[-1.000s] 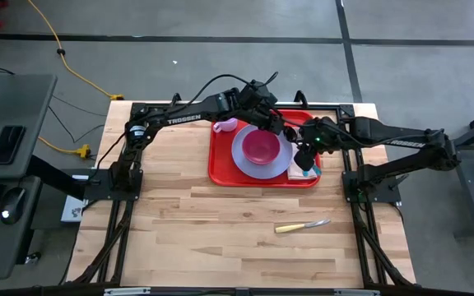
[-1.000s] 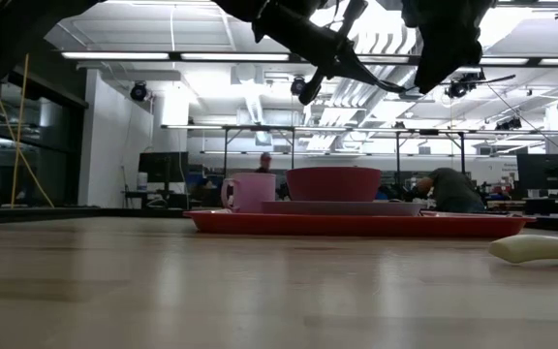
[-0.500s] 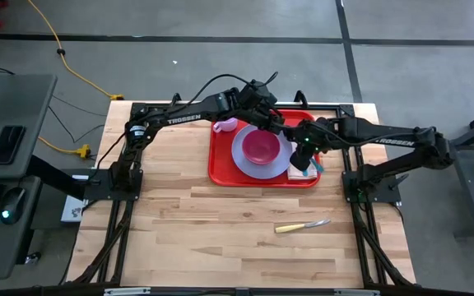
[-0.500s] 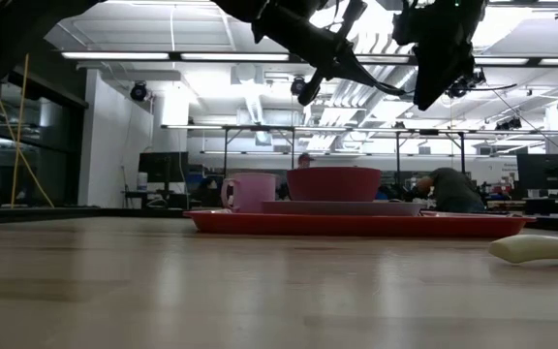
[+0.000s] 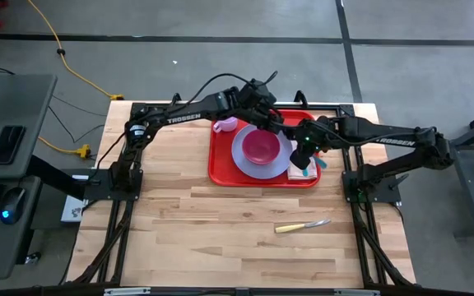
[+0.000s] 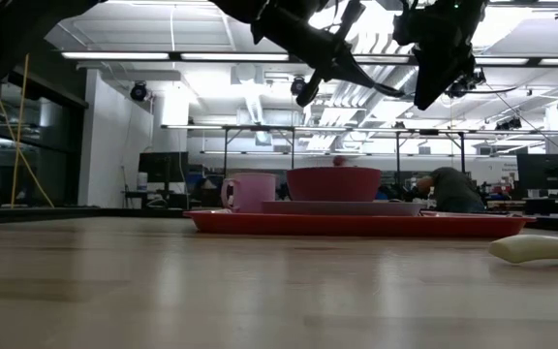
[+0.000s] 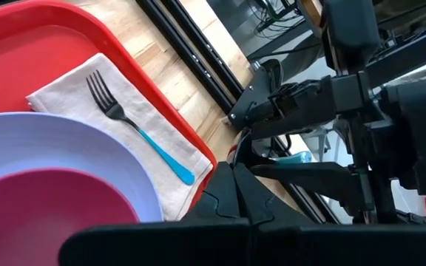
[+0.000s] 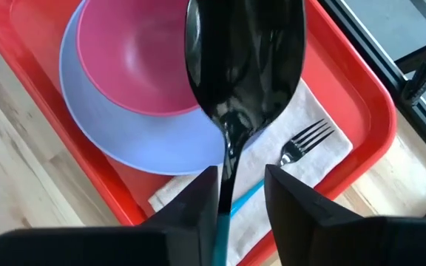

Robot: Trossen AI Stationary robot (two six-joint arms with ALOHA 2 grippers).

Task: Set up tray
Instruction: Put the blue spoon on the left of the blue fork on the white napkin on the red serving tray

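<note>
The red tray (image 5: pixel 220 168) lies at the table's far middle. On it are a lavender plate (image 5: pixel 241 156) with a magenta bowl (image 5: pixel 260 148), a pink cup (image 5: pixel 225 126) at its far left, and a tan napkin (image 8: pixel 324 159) on its right side. A teal-handled fork (image 8: pixel 302 144) lies on the napkin. My right gripper (image 5: pixel 303 152) hangs above the napkin, closing on a black spoon (image 8: pixel 244 59). My left gripper (image 5: pixel 271 123) hovers shut on the spoon's bowl end above the tray's far side, high over the bowl in the low view (image 6: pixel 303 95). My right gripper has the black spoon's thin handle (image 8: pixel 228 174) between its two open fingers. The spoon's bowl end points up toward my left gripper, its handle slanting down toward the tray. The spoon is lifted clear above the plate's edge and the napkin.
A knife with a cream handle (image 5: pixel 301 225) lies on the bare wood near the table's right front, and shows in the low view (image 6: pixel 541 248). The wood in front of the tray is free. Dark arm frames stand along both table sides.
My right gripper has moved a little toward the table's left over the napkin, and has tipped more steeply downward. The tray and the things on it have stayed where they were.
</note>
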